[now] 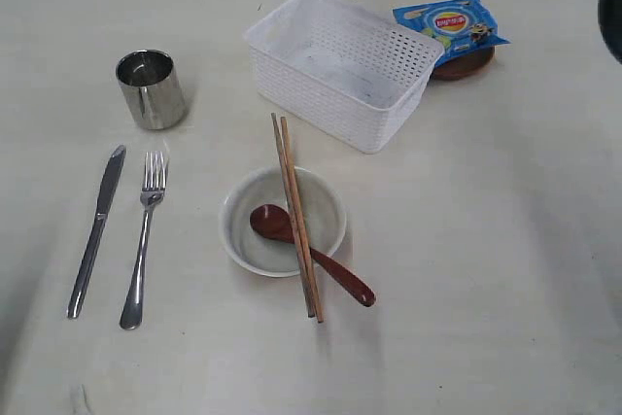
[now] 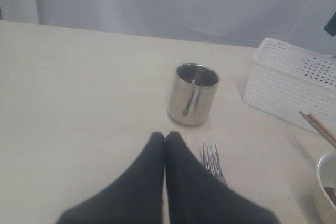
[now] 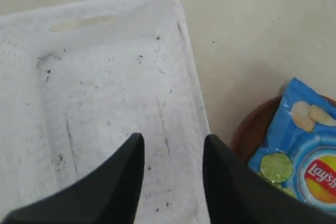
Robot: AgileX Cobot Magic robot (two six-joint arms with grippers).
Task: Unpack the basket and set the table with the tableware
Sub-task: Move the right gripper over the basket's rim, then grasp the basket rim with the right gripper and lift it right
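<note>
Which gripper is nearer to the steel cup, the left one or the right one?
Left. The left gripper points at the steel cup, a little beyond its tips. The right gripper hangs open above the basket, farther from the cup.

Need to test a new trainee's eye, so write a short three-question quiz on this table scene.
1. True or false: the basket has nothing in it.
2. What lies on the brown plate?
3. The chopsticks lie: A in the basket; B across the bowl; C on the plate.
Key: 1 true; 2 the blue snack packet; 3 B.
</note>
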